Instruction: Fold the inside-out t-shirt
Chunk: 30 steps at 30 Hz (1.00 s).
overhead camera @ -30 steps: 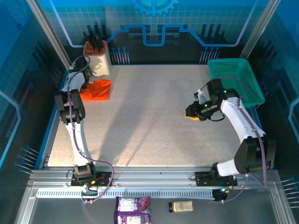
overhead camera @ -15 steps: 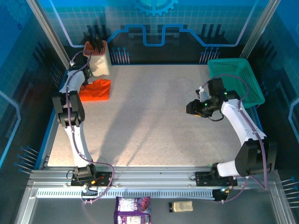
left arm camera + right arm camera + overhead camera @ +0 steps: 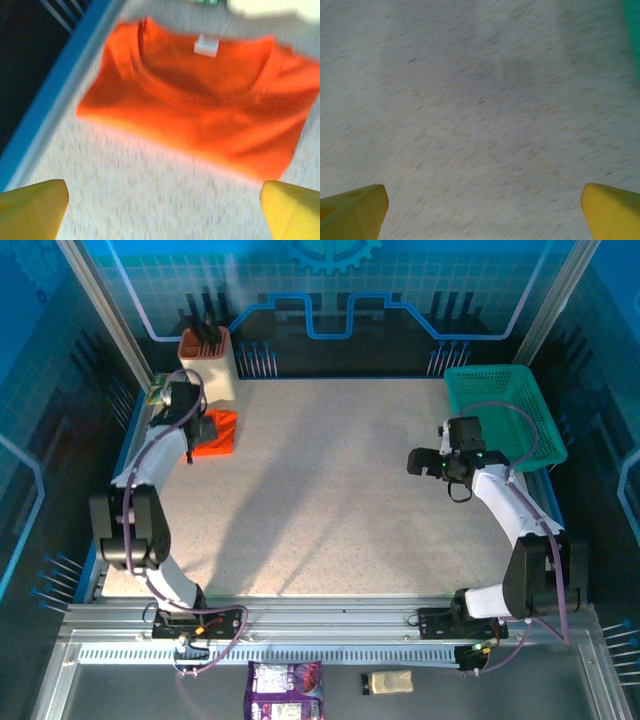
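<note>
The plain orange-red short-sleeved cloth t-shirt (image 3: 218, 432) lies in the far left corner of the speckled grey table (image 3: 330, 500), just beside its blue raised edge (image 3: 60, 85). In the left wrist view the t-shirt (image 3: 200, 115) is a compact, roughly rectangular packet. The neckline faces up and a small white label (image 3: 206, 45) is exposed at the collar. The sleeves appear tucked out of sight, so I judge the fold essentially finished.

The left gripper (image 3: 162, 210) stands with its yellow fingers (image 3: 35, 202) spread wide apart and clear of the cloth, the packet lying just ahead of them. That looks like a release pose, leaving the folded shape undisturbed. From above, the left gripper (image 3: 190, 445) sits beside the shirt's near-left edge.

The right gripper (image 3: 482, 210) is also fully parted and empty, with bare tabletop beneath it. In the overhead view the right gripper (image 3: 415, 462) hangs well apart from the shirt, near the teal-green plastic mesh basket (image 3: 490, 371), probably parked out of the way.
</note>
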### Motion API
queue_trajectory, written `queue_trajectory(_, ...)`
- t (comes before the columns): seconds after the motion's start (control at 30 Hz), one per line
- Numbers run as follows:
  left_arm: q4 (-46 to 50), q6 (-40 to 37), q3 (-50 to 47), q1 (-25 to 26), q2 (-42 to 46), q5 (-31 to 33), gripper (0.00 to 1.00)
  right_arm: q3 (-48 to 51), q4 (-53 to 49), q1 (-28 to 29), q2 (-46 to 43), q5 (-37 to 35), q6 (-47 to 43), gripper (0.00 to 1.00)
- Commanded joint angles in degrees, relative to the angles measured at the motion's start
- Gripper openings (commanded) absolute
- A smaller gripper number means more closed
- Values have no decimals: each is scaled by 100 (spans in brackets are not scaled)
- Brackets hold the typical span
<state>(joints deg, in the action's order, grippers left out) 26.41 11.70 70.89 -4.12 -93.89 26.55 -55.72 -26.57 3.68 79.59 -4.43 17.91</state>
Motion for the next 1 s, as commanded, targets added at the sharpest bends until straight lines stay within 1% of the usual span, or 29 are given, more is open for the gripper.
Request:
queue_trajectory(0.0,-1177,395,-1267,-2,862,-510,99,342,1105,-185,195,-1217,-110,100)
queue_trajectory(0.07,-1979,353,-2194,47,1364,-546,99,699,1802,-282,282,-1436,-187,100)
queue_trajectory(0.13,-2890,206,-3050,77,1748,-819,99,1126,2737,-404,384,-1368,-332,100)
queue_trajectory(0.17,-3234,149,-3323,86,1835,-867,99,1374,3230,-428,421,-1410,-433,100)
queue_trajectory(0.23,-4097,-239,-3837,102,1891,-1094,99,2001,4800,-420,519,-1469,-723,100)
queue_trajectory(0.27,-4458,-379,-4056,95,1878,-1159,99,2157,5240,-479,575,-1261,-673,100)
queue_trajectory(0.3,-5063,-443,-4305,87,1822,-1168,99,2133,5282,-486,648,-1133,-736,100)
queue_trajectory(0.33,-5688,-458,-4549,70,1719,-1197,99,2025,5139,-379,700,-1263,-821,100)
queue_trajectory(0.37,-6143,-479,-4685,46,1637,-1354,99,2044,5236,-287,731,-1268,-957,100)
queue_trajectory(0.43,-6555,-512,-4687,43,1412,-1874,99,2330,5750,-42,677,-1196,-1311,100)
queue_trajectory(0.47,-6869,-607,-4692,43,1204,-2132,99,2611,6337,113,679,-1174,-1566,100)
queue_trajectory(0.5,-6878,-690,-4574,51,993,-2216,99,2854,6793,256,657,-1143,-1740,100)
queue_trajectory(0.53,-6604,-747,-4426,109,952,-2228,99,3041,7152,306,641,-1093,-1823,100)
queue_trajectory(0.57,-6518,-820,-4350,156,907,-2325,99,3185,7366,244,620,-941,-1763,100)
queue_trajectory(0.6,-6655,-932,-4367,180,823,-2488,99,3335,7722,122,726,-701,-1682,100)
queue_trajectory(0.63,-6872,-1032,-4442,227,748,-2549,99,3485,8311,15,931,-500,-1675,100)
queue_trajectory(0.67,-7159,-1057,-4609,258,732,-2594,99,3543,8152,-68,846,-308,-1598,100)
queue_trajectory(0.7,-7734,-1029,-4813,258,588,-2533,99,3525,8039,-125,781,-169,-1587,100)
queue_trajectory(0.73,-8302,-1068,-5035,262,435,-2555,99,3544,8246,-126,853,-111,-1628,100)
queue_trajectory(0.77,-8140,-1034,-5032,265,509,-2564,99,3552,8207,-120,846,-69,-1667,100)
queue_trajectory(0.8,-7888,-1085,-4923,267,522,-2583,99,3521,8128,-99,820,-113,-1677,100)
queue_trajectory(0.9,-7915,-1269,-4895,512,490,-2153,99,3551,8200,-37,824,-652,-1549,100)
queue_trajectory(0.97,-7881,-1258,-4876,521,494,-2120,99,3661,8462,60,848,-936,-1574,100)
